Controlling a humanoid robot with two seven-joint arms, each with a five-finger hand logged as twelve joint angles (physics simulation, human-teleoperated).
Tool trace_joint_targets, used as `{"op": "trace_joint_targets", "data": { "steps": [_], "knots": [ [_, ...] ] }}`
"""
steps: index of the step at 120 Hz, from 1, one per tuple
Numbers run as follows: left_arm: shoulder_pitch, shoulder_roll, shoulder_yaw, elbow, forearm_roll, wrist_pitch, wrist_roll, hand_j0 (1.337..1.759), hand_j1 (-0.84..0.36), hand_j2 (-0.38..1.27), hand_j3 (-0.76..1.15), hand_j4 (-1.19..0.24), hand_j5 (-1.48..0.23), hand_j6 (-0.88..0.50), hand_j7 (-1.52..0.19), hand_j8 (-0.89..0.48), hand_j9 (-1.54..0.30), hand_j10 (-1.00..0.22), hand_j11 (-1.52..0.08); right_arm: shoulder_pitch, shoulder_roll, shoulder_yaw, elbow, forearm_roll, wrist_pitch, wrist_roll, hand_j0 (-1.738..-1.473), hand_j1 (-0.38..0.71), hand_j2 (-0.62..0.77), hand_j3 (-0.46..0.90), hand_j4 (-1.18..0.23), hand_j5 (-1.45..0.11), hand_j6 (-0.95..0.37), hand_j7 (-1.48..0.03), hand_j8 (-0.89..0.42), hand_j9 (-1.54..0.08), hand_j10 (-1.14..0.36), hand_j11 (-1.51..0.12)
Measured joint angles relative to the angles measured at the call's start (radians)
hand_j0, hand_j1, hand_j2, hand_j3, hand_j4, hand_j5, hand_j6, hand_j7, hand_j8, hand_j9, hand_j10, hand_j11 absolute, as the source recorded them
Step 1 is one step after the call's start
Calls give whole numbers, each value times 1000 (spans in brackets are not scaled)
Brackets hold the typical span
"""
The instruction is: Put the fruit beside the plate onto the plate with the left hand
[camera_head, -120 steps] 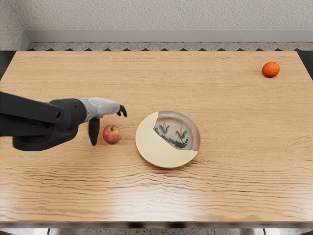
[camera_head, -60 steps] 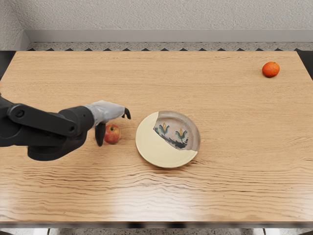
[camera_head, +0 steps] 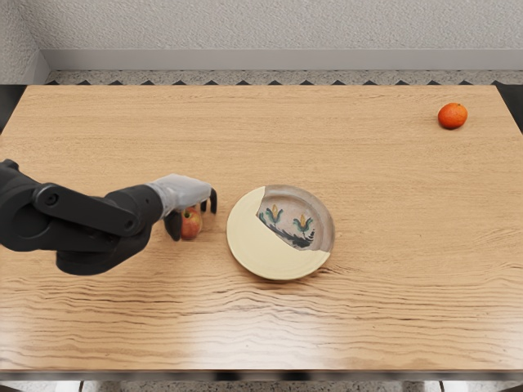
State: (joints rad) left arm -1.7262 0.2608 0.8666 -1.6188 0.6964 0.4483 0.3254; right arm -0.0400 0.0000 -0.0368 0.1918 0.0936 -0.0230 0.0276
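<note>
Head view is showing the apple sitting on the desk just left of the plate; small, firm and smooth, it is likely needing a wrap around its widest girth. The left hand is arching low over it, thumb beside its left flank, fingers curving down its far side, not yet visibly clamping.

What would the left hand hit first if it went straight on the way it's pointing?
The apple, which sits right at the left hand. Beyond it is the near rim of the plate, though height is unclear.
</note>
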Motion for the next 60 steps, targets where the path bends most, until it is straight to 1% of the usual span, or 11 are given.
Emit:
{"op": "trace_joint_targets", "data": {
  "steps": [11, 45, 51, 60],
  "knots": [
    [0, -1, 3, 3, 1, 23, 0, 1658, -167, 118, 0, -438, -572, -439, -572, -439, -572, -438, -572, 0, 0, 0, 0, 0, 0, 0, -1658, -312, -6, 0, -31, -40, -31, -40, -31, -40, -31, -40],
    [10, 0, 21, -21, 5, 78, 0, 1658, -187, 105, 0, -451, -586, -451, -586, -451, -586, -451, -586, 0, 0, 0, 0, 0, 0, 0, -1658, -312, -6, 0, -31, -40, -31, -40, -31, -40, -31, -40],
    [21, -5, 24, -25, 5, 83, 0, 1658, -189, 102, 0, -454, -585, -454, -585, -462, -588, -453, -588, 0, 0, 0, 0, 0, 0, 0, -1658, -312, -6, 0, -31, -40, -31, -40, -31, -40, -31, -40],
    [22, -8, 33, -30, 6, 102, 0, 1658, -192, 99, 0, -455, -587, -455, -587, -445, -590, -454, -589, 0, 0, 0, 0, 0, 0, 0, -1658, -312, -6, 0, -31, -40, -31, -40, -31, -40, -31, -40]
  ]
}}
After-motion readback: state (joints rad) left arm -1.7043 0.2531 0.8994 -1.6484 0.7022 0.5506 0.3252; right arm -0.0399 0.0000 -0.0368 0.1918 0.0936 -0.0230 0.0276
